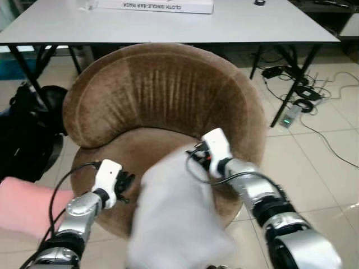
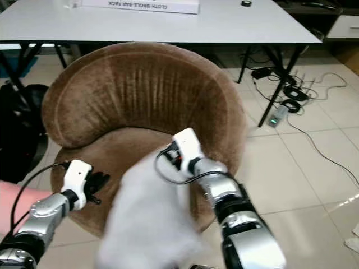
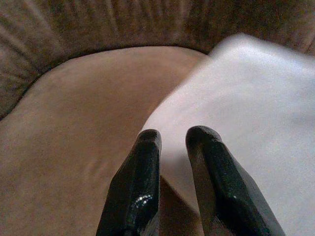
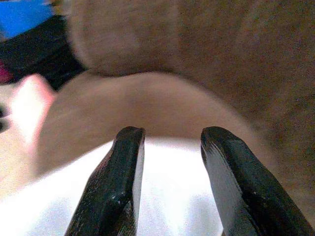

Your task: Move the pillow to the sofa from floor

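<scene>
On the table's white box "CLOTH SINGLE-BAR RACK", below, white pillow between both narrowly parted tools, brown sofa.

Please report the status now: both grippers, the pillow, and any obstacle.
Left gripper open beside white pillow. Right gripper open at its far edge. Pillow blurred, over front of brown sofa seat. Nothing blocking seat.

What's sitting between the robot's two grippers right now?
The white pillow, blurred, lies between the left gripper and the right gripper, its upper end over the brown sofa's seat; the left eye view shows it.
</scene>
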Tool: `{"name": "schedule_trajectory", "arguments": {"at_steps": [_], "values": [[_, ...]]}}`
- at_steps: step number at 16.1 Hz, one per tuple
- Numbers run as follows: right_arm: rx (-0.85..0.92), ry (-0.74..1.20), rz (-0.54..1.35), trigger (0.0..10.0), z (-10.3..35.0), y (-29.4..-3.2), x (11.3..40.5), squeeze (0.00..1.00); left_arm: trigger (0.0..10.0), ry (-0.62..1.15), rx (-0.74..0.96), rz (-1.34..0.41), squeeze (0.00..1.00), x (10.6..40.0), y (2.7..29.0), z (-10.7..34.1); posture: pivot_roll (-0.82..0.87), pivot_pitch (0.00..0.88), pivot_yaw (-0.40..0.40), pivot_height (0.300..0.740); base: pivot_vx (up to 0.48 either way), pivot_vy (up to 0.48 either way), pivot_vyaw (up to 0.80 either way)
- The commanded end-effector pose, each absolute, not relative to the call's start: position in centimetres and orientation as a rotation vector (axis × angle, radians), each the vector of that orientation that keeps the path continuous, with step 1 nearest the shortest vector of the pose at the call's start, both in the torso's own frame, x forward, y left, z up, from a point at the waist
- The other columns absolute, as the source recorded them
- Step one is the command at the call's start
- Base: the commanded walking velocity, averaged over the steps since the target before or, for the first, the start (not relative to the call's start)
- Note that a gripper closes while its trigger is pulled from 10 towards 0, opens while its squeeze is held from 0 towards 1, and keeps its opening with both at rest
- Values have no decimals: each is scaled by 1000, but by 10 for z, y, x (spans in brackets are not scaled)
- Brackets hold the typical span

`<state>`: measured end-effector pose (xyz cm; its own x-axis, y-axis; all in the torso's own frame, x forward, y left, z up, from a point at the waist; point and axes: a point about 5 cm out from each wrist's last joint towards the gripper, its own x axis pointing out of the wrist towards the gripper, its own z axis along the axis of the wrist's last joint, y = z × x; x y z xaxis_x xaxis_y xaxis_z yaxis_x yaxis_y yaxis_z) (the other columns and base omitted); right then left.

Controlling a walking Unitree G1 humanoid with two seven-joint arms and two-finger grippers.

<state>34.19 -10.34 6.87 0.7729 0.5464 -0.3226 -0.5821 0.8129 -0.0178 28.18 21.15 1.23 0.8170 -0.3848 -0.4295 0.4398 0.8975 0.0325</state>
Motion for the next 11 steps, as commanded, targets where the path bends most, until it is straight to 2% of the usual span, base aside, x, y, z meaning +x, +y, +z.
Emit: {"name": "schedule_trajectory", "arguments": {"at_steps": [1, 4, 5, 6, 11], "values": [[-156, 325, 562, 10000, 62, -120, 339, 0, 10000, 490, 138, -488, 0, 273, 199, -1, -14, 30, -16, 740, 0, 0, 0], [-269, 382, 567, 10000, 48, -139, 329, 0, 10000, 566, 160, -570, 0, 261, 179, -16, -28, 29, -6, 740, 0, 0, 0], [-317, 417, 525, 10000, 40, -155, 323, 0, 10000, 576, 106, -556, 0, 259, 176, -18, -28, 28, -4, 740, 0, 0, 0], [-332, 430, 500, 10000, 37, -161, 322, 0, 10000, 582, 97, -543, 0, 259, 177, -19, -26, 26, -3, 740, 0, 0, 0], [-692, 584, 266, 10000, 8, -208, 300, 0, 10000, 717, 199, -478, 0, 237, 196, -38, -14, 27, 9, 740, 0, 0, 0]]}}
